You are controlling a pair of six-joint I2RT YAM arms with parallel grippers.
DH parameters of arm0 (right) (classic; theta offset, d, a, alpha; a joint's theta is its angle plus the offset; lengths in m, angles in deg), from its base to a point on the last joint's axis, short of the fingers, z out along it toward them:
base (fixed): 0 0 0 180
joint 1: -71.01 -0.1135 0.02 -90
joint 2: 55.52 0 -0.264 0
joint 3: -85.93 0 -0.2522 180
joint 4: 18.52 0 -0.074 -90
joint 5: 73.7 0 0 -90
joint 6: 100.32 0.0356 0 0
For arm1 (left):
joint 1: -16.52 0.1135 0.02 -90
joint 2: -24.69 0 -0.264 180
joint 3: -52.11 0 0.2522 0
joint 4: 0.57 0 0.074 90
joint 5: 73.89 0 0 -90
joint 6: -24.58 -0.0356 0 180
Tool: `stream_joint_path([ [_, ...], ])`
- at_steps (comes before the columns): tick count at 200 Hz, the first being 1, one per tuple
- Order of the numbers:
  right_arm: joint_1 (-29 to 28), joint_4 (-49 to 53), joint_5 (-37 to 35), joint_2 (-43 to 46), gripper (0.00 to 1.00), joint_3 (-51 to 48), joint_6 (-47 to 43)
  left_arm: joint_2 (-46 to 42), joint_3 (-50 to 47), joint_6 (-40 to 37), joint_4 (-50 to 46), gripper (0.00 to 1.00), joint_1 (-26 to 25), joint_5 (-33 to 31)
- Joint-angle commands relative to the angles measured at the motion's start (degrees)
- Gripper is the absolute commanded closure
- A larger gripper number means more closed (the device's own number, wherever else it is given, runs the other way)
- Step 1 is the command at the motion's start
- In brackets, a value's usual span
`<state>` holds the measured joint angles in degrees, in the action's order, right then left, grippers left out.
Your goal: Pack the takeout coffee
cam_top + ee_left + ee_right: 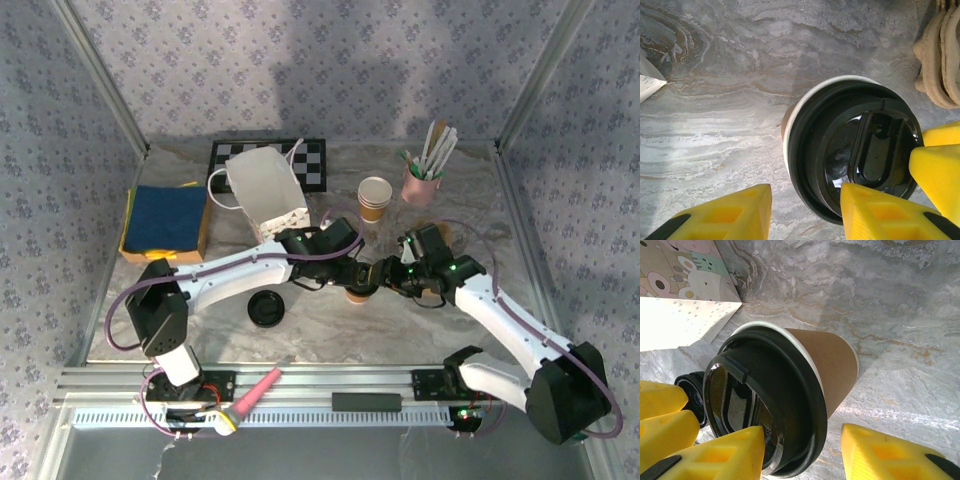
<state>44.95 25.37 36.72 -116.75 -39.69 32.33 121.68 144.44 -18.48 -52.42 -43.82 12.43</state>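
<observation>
Yellow fingers up close: left gripper (805, 192) stands part-spread, bare table showing in the gap, one finger over the black lid (840, 150). It may be touching it, hard to call. Cup (832, 370) stands mid-table between both grippers, lid on its rim, near the bag (265, 190). Right gripper (802, 432) straddles the cup, fingers apart, a sliver of table between cup wall and outer finger.
</observation>
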Motion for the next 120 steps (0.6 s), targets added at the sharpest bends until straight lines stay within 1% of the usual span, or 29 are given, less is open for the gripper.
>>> stream_joint_path([
  [1,-0.5,-0.5,0.3,-0.5,0.56,-0.2,-0.1,0.9,0.2,-1.5,0.8,0.60,0.2,0.9],
  [66,-0.8,-0.7,0.0,-1.9,0.57,0.4,-0.5,1.4,0.6,-2.1,0.4,0.61,0.8,1.2],
  [83,-0.8,-0.9,0.0,-2.3,0.59,0.5,-0.5,1.4,0.7,-2.1,0.4,0.61,0.9,1.1],
  [120,-1.0,-0.9,-0.4,-2.8,0.59,1.1,-0.7,0.6,0.8,-2.3,0.4,0.62,1.1,0.5],
])
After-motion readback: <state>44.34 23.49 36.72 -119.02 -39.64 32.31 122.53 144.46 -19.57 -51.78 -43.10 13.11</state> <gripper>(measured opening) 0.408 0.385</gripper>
